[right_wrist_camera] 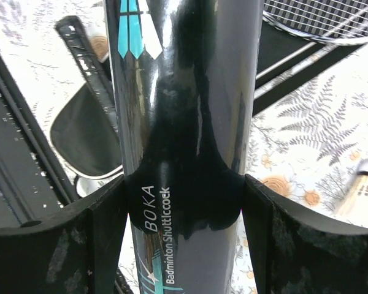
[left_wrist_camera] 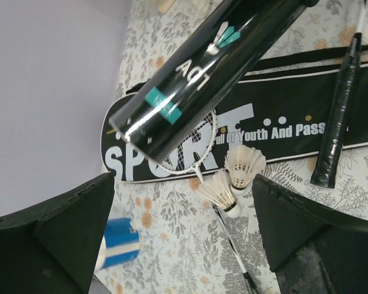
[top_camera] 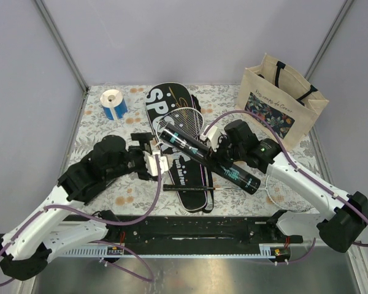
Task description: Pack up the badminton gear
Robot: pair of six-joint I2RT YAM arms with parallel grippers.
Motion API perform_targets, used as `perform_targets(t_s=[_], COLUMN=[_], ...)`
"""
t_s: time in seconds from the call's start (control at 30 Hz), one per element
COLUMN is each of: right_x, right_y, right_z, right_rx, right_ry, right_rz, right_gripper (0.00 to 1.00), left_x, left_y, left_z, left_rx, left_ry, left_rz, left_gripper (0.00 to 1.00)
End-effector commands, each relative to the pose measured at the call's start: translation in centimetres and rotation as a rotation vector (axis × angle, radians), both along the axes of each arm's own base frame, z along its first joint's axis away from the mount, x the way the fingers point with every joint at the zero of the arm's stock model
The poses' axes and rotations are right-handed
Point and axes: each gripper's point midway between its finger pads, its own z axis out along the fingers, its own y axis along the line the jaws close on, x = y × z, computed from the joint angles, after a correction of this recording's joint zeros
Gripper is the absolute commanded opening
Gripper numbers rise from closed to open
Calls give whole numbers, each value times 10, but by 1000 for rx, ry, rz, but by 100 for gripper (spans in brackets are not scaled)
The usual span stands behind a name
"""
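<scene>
The long black tube (top_camera: 208, 158) with teal print lies slantwise above the black SPORT case (top_camera: 172, 101), and my right gripper (top_camera: 216, 153) is shut on its middle. In the right wrist view both fingers press the tube (right_wrist_camera: 184, 92) from either side of the right gripper (right_wrist_camera: 184, 205). My left gripper (top_camera: 161, 163) hangs open and holds nothing, just left of the tube's far end. In the left wrist view the left gripper (left_wrist_camera: 181, 205) is above two white shuttlecocks (left_wrist_camera: 245, 162) (left_wrist_camera: 221, 193) lying beside a white racket frame (left_wrist_camera: 190, 160) on the case (left_wrist_camera: 282, 125).
A beige tote bag (top_camera: 282, 98) with a floral panel stands at the back right. A blue-and-white tape roll (top_camera: 115, 104) sits at the back left. A black racket handle (left_wrist_camera: 340, 116) lies across the case. Another shuttlecock (right_wrist_camera: 365, 190) rests on the cloth right of the tube.
</scene>
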Motion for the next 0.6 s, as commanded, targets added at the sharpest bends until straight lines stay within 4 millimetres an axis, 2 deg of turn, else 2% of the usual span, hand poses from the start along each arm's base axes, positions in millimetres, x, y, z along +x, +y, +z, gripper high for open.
perform_targets(t_s=[0.0, 0.2, 0.47, 0.57], right_x=[-17, -33, -43, -47], right_y=[21, 32, 41, 43], right_z=[26, 31, 42, 45], right_rx=[99, 105, 144, 158], right_ry=[-3, 23, 32, 38], right_rz=[68, 125, 168, 185], right_gripper=[29, 26, 25, 25], left_x=[2, 11, 21, 24], left_y=[-16, -37, -65, -74], left_z=[16, -18, -59, -71], left_rx=[107, 311, 417, 432], left_ry=[-97, -119, -139, -152], left_rz=[-94, -123, -168, -174], left_gripper=[97, 97, 97, 93])
